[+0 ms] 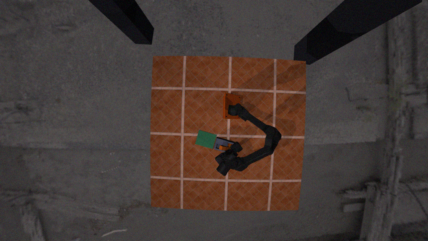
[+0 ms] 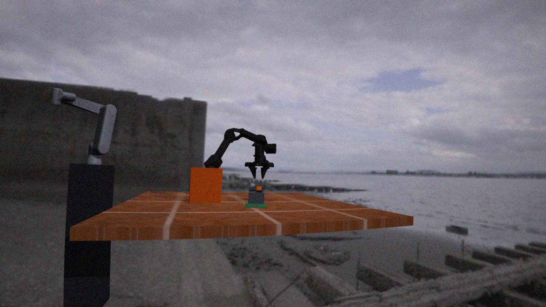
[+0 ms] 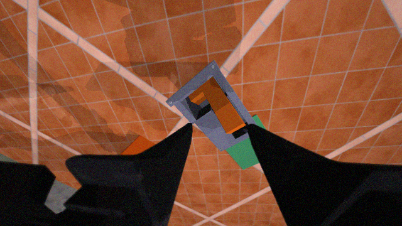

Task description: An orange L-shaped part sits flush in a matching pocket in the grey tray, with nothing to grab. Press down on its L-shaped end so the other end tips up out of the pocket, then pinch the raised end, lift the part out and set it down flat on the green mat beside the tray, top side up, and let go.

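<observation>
The orange L-shaped part (image 1: 222, 148) (image 2: 259, 188) (image 3: 230, 119) is tilted in the pocket of the grey tray (image 1: 220, 140) (image 2: 256, 197) (image 3: 196, 81). Its L-shaped end lies low in the pocket and its straight end, towards the mat, stands raised with a dark gap under it. The green mat (image 1: 205, 139) (image 2: 255, 206) (image 3: 243, 157) lies against the tray's end and bears nothing. My gripper (image 2: 258, 178) (image 3: 219, 127) is open and empty, pointing down above the tray and clear of the part. In the top view the arm hides its fingertips and part of the tray.
An orange block (image 1: 226, 104) (image 2: 206, 185) (image 3: 138, 145) carries the arm's base behind the tray. The tiled table (image 1: 167, 191) (image 2: 312, 217) surrounds them. A grey arm (image 2: 105, 129) stands on a dark pedestal (image 2: 89, 198) beyond the table. Dark posts (image 1: 128, 22) (image 1: 329, 35) stand past its edge.
</observation>
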### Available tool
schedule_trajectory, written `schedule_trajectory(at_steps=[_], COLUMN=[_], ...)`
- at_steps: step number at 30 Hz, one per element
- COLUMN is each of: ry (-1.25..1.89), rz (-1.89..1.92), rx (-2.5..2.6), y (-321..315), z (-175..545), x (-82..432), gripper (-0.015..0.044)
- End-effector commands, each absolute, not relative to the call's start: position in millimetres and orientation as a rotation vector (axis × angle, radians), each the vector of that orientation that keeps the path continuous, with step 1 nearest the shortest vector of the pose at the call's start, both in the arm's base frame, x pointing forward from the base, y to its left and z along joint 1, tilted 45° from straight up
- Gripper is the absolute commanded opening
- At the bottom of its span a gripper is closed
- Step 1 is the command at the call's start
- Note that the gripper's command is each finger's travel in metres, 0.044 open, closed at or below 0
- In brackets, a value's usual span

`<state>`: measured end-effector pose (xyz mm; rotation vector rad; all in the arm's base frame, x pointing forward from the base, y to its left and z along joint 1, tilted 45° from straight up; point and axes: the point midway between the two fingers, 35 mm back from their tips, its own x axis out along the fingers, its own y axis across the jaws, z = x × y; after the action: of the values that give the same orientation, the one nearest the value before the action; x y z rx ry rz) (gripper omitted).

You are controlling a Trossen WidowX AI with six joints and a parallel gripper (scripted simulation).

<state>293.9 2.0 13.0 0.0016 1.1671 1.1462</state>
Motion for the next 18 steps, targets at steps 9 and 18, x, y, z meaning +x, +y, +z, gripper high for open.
schedule_trajectory(at_steps=[9, 18], ry=[0.760, 0.759], rz=[1.476, 1.477], rx=[-0.495, -0.494], y=[-23.0, -2.4], z=[-7.0, -27.8], x=[294.0, 292.1], gripper=[0.0280, 0.0280])
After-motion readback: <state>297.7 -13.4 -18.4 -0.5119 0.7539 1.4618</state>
